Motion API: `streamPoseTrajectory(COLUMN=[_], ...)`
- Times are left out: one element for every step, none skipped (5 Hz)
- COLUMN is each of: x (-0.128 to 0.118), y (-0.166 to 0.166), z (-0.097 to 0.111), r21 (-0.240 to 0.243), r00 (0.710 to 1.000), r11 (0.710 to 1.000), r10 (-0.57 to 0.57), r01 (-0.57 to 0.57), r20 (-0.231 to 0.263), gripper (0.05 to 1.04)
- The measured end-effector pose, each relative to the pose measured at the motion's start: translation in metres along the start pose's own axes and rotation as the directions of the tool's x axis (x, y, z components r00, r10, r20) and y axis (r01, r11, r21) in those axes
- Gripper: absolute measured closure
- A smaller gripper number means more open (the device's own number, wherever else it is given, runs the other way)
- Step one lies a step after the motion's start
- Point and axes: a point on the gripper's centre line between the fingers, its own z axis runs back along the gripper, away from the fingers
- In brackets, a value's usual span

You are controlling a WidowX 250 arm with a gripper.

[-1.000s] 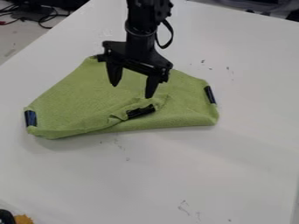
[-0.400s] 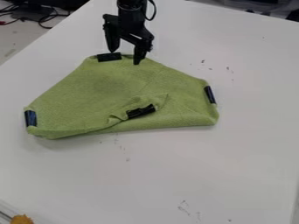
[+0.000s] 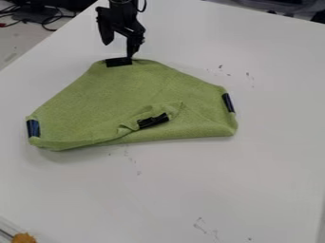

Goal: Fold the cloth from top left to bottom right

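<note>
My gripper (image 3: 119, 51) hangs open at the upper left of the camera view, over the cloth's top corner, with one finger on each side of the black clip there. Spread on the table is the green cloth (image 3: 114, 95), its lower edge folded inward. Black clips sit at its top corner (image 3: 119, 61), left corner (image 3: 33, 128), right corner (image 3: 228, 102) and on the folded-in flap (image 3: 153, 121). Whether the fingertips touch the cloth I cannot tell.
The white table (image 3: 254, 166) extends around the cloth on all sides. Black cables (image 3: 41, 19) lie beyond its upper left edge. An orange-brown item (image 3: 24, 238) shows at the bottom left corner.
From above the middle of the cloth, my gripper has moved up and to the left, to the top corner clip. The cloth looks unmoved. A dark item at the bottom left corner has gone from view.
</note>
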Motion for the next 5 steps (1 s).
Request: streamPoseTrajectory(x=[-0.006, -0.013, -0.022, -0.021, -0.017], y=[0.002, 0.001, -0.003, -0.005, -0.008], z=[-0.004, -0.009, -0.015, -0.018, -0.024], r21=[-0.009, -0.047, -0.059, -0.068, -0.09], r00=[1.0, 1.0, 0.998, 0.998, 0.999], r11=[1.0, 0.999, 0.998, 0.997, 0.996], r10=[0.006, 0.007, 0.016, 0.016, 0.011], r01=[-0.006, -0.008, -0.019, -0.02, -0.015], r20=[-0.012, -0.029, -0.056, -0.056, -0.048], gripper=[0.082, 0.082, 0.082, 0.082, 0.083])
